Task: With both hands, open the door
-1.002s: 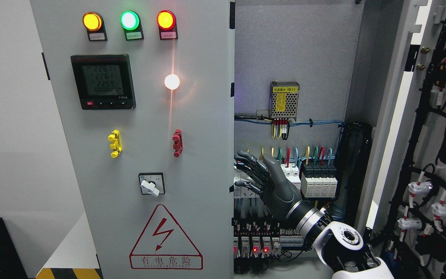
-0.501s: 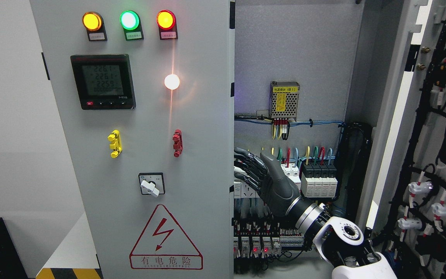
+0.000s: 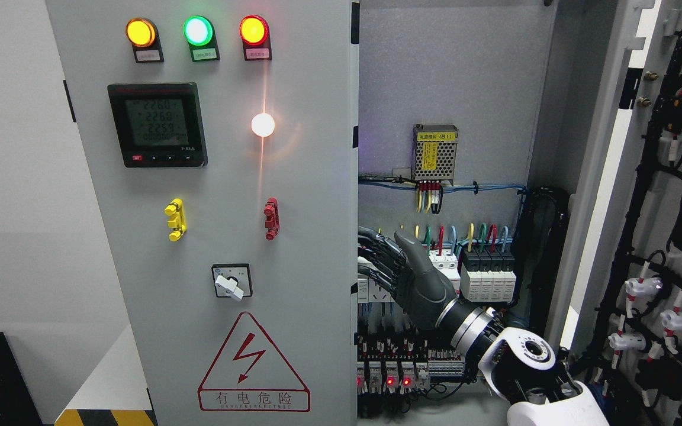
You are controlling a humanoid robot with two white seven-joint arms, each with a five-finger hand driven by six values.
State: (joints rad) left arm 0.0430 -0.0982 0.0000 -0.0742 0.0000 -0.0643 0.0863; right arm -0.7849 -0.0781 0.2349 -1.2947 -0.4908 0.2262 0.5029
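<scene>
Right hand empty, fingers loosely extended behind left door free edge. Hook edge firmly, pull outward, avoid breakers.

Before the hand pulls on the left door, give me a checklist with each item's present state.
1. Right robot hand at the left door edge: ok.
2. Fingers hooked behind that edge: cannot tell, tips hidden.
3. Left robot hand helping: not ok, out of view.
4. Right door swung open: ok.
5. Hand clear of the circuit breakers: cannot tell, it is in front of them.
6. Cabinet de-energised: not ok, indicator lamps lit.
</scene>
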